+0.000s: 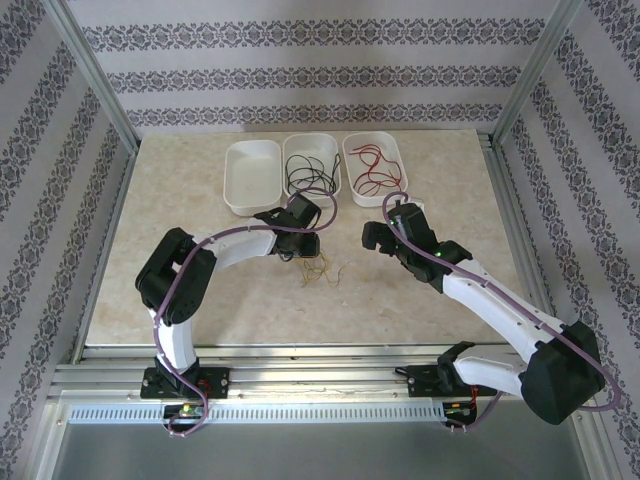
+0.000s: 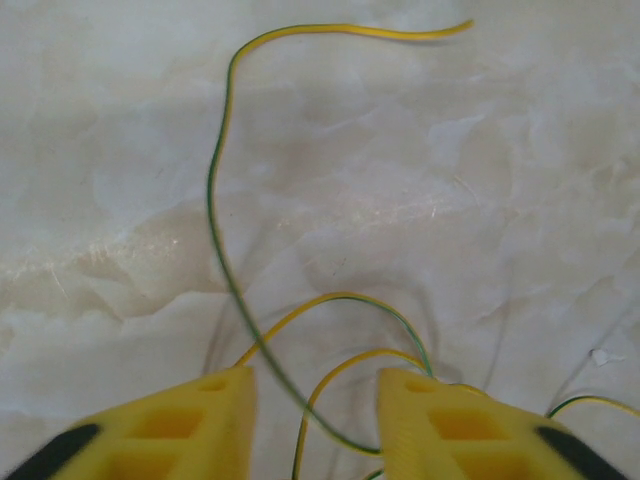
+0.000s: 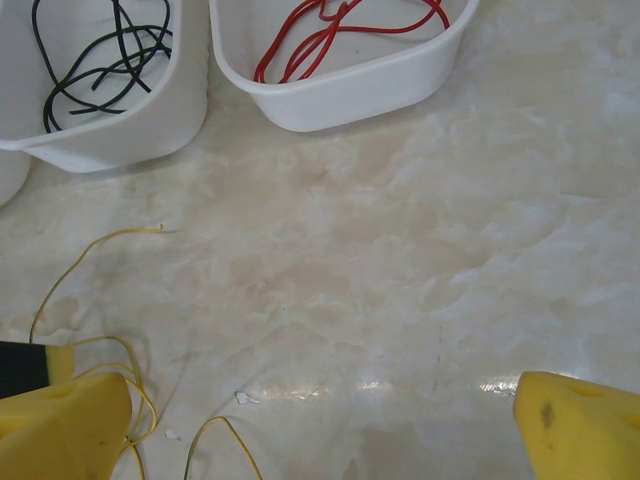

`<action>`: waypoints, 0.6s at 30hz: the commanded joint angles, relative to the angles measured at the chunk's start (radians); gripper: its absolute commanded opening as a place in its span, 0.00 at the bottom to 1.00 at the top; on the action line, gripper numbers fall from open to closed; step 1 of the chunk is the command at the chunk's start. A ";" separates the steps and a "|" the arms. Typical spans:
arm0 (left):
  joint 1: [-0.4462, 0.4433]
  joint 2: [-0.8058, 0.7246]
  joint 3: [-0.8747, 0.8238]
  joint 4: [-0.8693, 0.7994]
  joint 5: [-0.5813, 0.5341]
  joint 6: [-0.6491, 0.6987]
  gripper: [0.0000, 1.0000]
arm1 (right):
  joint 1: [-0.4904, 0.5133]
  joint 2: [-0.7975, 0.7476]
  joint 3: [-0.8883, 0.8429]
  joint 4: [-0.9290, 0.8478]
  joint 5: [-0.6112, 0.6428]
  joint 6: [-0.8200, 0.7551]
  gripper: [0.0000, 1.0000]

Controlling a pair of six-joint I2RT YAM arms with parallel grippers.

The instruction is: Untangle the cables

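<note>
Your left gripper [image 2: 315, 390] sat low over the pale marble-pattern table [image 2: 450, 200], fingers apart, with thin yellow-green wires [image 2: 215, 200] running loose between them. Thin black cables [image 3: 100, 60] lay coiled in the middle white plastic tray [image 3: 130, 130], thin red cables [image 3: 330, 30] in the right white plastic tray [image 3: 350, 95]. Your right gripper [image 3: 320, 400] hung spread wide, gripping nothing.

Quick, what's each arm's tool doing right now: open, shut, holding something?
Left tool: open, yellow-green wire passing through the gap, not gripped.
Right tool: wide open, holding nothing.
</note>
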 commanded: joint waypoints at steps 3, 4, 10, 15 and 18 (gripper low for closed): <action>-0.012 0.010 0.060 0.035 0.021 0.013 0.03 | 0.008 0.004 0.001 0.014 0.004 0.014 0.98; -0.015 -0.004 0.068 0.032 0.023 0.021 0.00 | 0.008 0.001 -0.001 0.011 0.008 0.015 0.98; -0.017 -0.156 0.108 0.014 0.130 0.047 0.00 | 0.008 -0.011 -0.005 0.017 0.016 0.004 0.98; -0.015 -0.264 0.169 -0.006 0.289 0.080 0.00 | 0.006 0.003 0.014 0.008 0.014 -0.009 0.98; -0.014 -0.305 0.218 -0.045 0.332 0.121 0.00 | 0.004 0.001 0.014 0.020 0.008 -0.005 0.98</action>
